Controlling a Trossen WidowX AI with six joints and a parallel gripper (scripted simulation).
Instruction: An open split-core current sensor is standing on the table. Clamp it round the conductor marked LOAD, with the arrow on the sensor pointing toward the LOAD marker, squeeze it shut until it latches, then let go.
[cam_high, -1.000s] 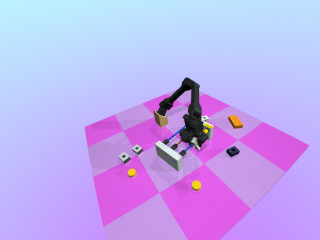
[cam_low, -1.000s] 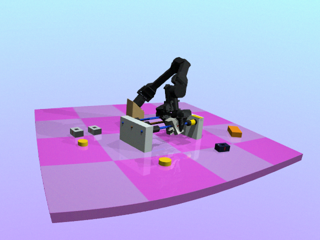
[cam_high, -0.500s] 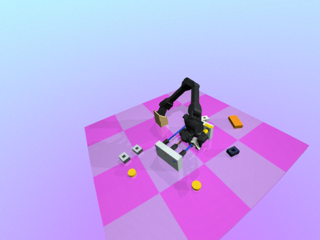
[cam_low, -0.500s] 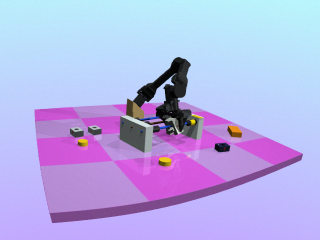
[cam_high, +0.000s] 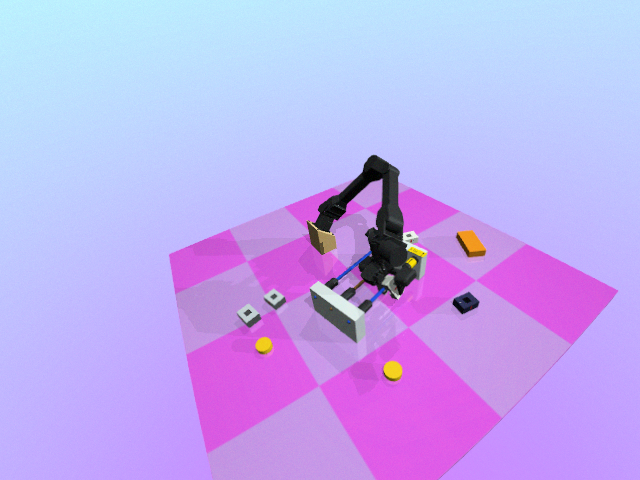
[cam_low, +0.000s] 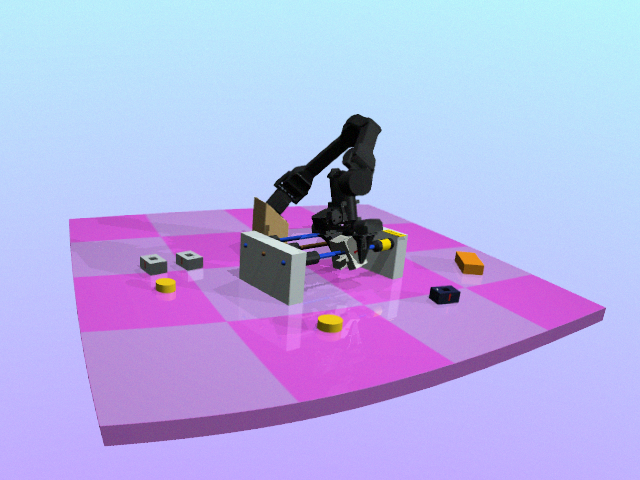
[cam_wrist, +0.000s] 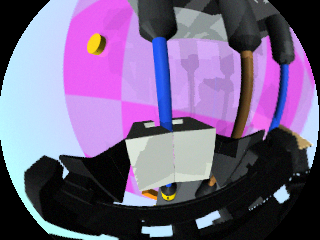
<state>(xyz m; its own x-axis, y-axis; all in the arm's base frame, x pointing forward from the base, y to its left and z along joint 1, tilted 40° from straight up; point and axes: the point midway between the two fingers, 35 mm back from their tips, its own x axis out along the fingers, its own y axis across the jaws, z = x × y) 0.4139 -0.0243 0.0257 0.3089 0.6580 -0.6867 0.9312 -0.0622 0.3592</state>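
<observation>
The pale grey split-core sensor (cam_high: 388, 283) (cam_low: 349, 250) (cam_wrist: 192, 152) is between the fingers of my gripper (cam_wrist: 163, 134), which is shut on it. The front blue conductor (cam_high: 377, 295) (cam_low: 329, 255) (cam_wrist: 161, 75) runs into the sensor between its two halves. The halves meet along a thin seam in the wrist view; their far side is hidden, and I cannot tell if it is latched. The sensor looks tilted in the exterior view. A yellow sleeve (cam_high: 411, 262) (cam_low: 384, 244) (cam_wrist: 168, 196) marks this conductor's far end. The arrow's direction is not readable.
A brown conductor (cam_wrist: 245, 90) and another blue one (cam_wrist: 283, 90) run alongside. The near end block (cam_high: 336, 311) (cam_low: 268, 271) holds them. Around stand grey cores (cam_high: 250, 320) (cam_low: 153, 267), a navy core (cam_high: 459, 305) (cam_low: 437, 296), yellow discs (cam_high: 392, 370) (cam_low: 329, 323) and an orange block (cam_high: 470, 243) (cam_low: 469, 262).
</observation>
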